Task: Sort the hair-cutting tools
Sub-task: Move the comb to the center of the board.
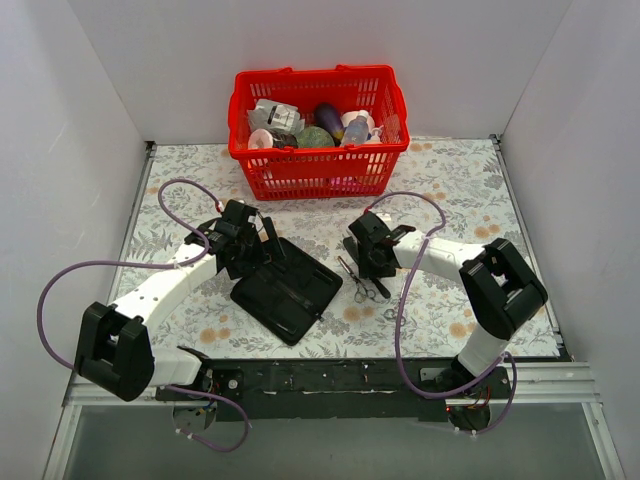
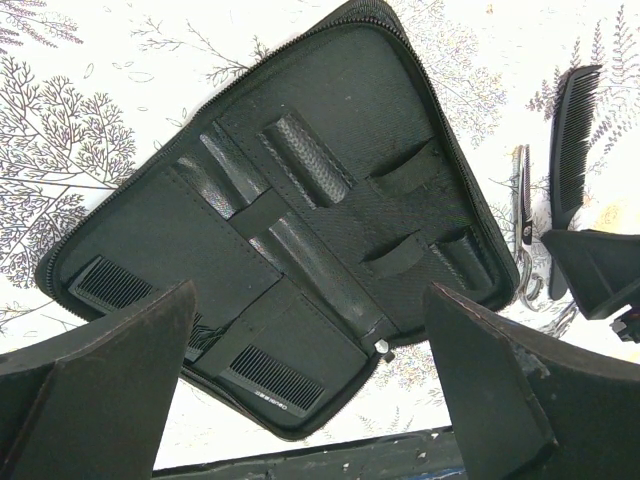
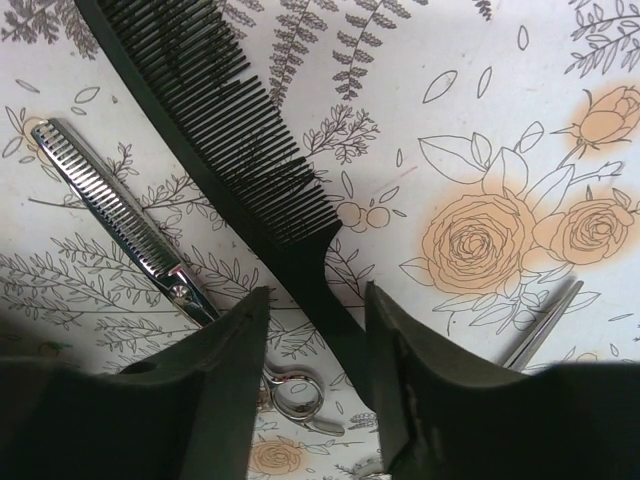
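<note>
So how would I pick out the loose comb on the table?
From the red basket, come forward to the open black case; the comb lies just right of it. Unlike the silver thinning scissors alongside, it is all black, fine-toothed, with a thin tail.

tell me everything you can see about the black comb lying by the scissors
The black comb looks like matte plastic. It has one row of fine, close teeth along a straight spine, tapering into a narrow tail handle. It lies flat and slanted on the floral tablecloth, beside the silver thinning scissors but apart from them. Its handle runs between the open fingers of the right pincer; I cannot tell whether they touch it.
</note>
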Robot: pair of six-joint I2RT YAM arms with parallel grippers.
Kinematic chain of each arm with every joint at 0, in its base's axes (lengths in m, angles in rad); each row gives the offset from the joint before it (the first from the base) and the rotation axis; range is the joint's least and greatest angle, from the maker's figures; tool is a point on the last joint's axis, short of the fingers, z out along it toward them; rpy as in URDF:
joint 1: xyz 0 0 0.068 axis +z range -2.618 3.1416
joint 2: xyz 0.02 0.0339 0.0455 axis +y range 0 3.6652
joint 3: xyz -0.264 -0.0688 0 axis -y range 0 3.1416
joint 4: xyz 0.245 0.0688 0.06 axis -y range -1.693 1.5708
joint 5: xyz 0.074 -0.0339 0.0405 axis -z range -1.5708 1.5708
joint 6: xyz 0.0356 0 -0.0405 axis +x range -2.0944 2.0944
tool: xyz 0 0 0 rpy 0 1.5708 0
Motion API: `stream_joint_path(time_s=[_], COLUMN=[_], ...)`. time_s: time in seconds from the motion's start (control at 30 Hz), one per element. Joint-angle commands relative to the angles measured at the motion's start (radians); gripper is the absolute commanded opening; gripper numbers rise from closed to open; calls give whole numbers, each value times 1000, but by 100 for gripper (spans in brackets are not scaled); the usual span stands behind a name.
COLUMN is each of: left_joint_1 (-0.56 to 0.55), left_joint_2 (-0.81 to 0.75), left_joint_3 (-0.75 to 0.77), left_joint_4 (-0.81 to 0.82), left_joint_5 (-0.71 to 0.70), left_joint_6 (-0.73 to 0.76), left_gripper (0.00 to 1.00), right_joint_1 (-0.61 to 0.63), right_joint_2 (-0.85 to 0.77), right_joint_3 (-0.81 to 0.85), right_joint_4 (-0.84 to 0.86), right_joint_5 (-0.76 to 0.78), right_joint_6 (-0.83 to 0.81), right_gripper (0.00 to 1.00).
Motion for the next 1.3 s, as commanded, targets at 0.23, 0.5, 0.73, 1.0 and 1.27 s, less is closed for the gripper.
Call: stream_joint_path(time_s=[0.23, 0.5, 0.73, 1.0, 1.27], left_joint_1=[-2, -1, -1, -1, -1], left_joint_2=[-55, -69, -85, -111, -124], left_joint_3=[-22, -39, -50, -73, -71], left_joint_4=[-2, 10, 26, 38, 30], left_joint_5=[-8, 3, 20, 25, 25], left_joint_6=[2, -5, -12, -18, -20], left_gripper=[98, 98, 98, 98, 98], right_joint_1=[8, 82, 223, 503, 642], right_joint_2=[-24, -128, -254, -263, -154], right_joint_3=[-131, -186, -272, -258, -137], right_joint_4=[-45, -206, -262, -285, -352], right_joint_5=[70, 98, 17, -83, -70], right_joint_6=[51, 170, 324, 512, 589], right_gripper=[21, 15, 12, 13, 21])
